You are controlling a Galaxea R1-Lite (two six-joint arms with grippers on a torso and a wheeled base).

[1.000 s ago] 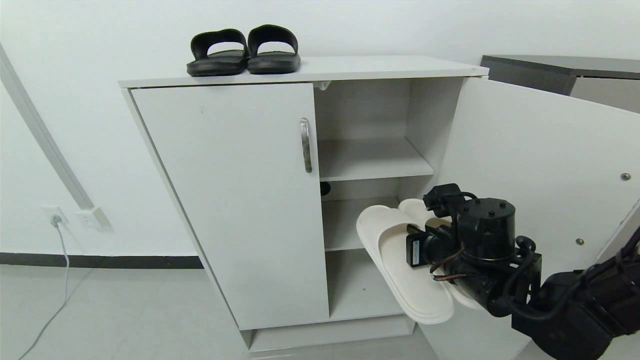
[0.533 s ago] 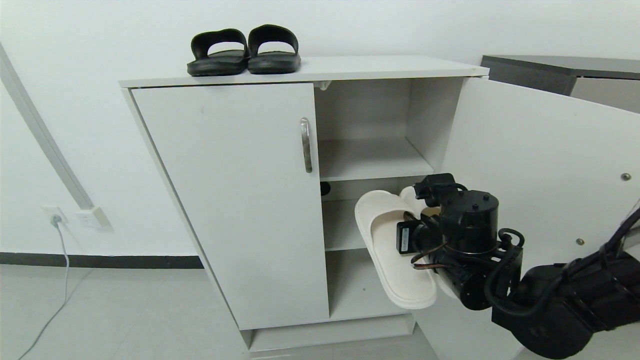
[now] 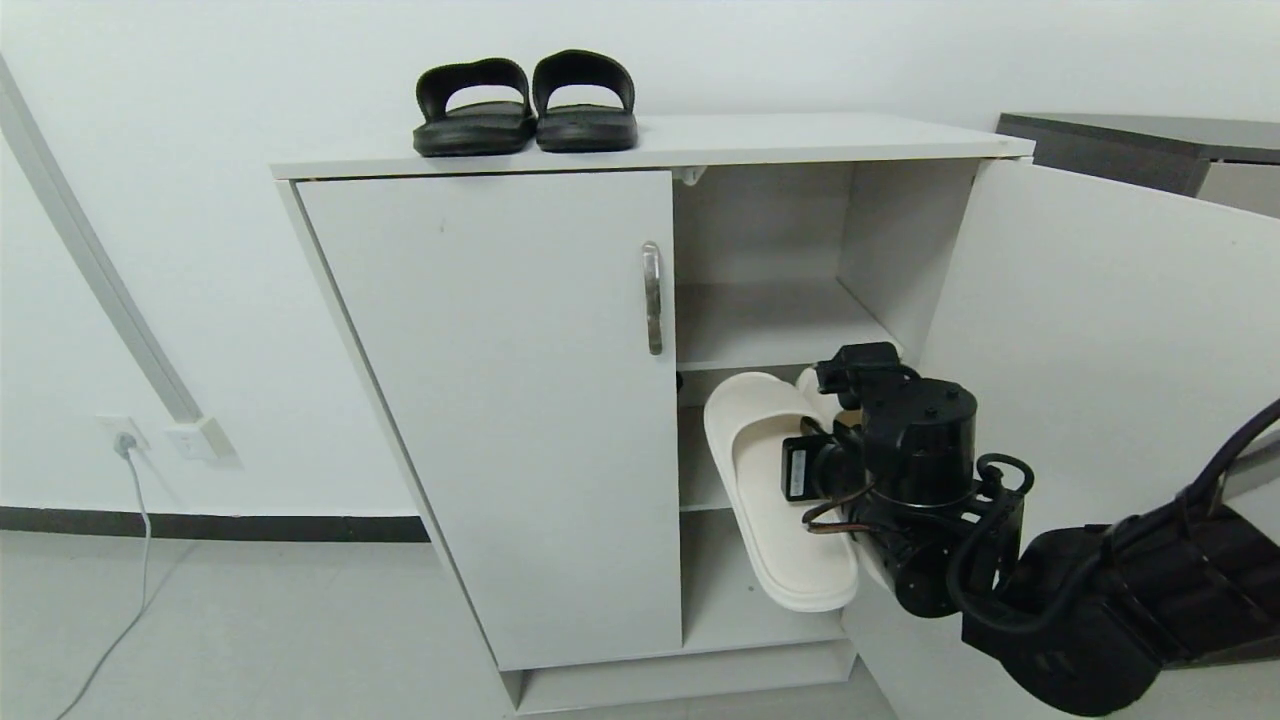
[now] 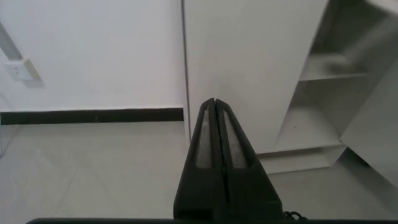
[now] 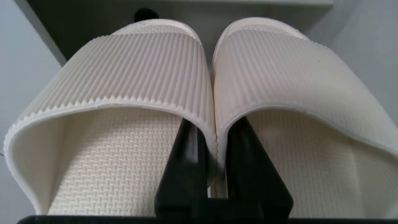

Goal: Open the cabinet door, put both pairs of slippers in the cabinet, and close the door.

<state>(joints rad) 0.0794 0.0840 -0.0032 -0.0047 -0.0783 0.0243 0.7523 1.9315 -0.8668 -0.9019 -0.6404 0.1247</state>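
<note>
The right gripper [image 5: 214,146] clamps both white slippers [image 3: 770,480] by their inner straps, holding them tilted before the open half of the cabinet [image 3: 500,420]. The left gripper [image 4: 214,112] is pressed closed, empty. The black slippers [image 3: 525,100] sit on the cabinet's top.

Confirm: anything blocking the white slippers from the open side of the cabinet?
Nothing visible. The right door stands swung open, the shut left door sits aside, and the white slippers in the right gripper point into the opening.
</note>
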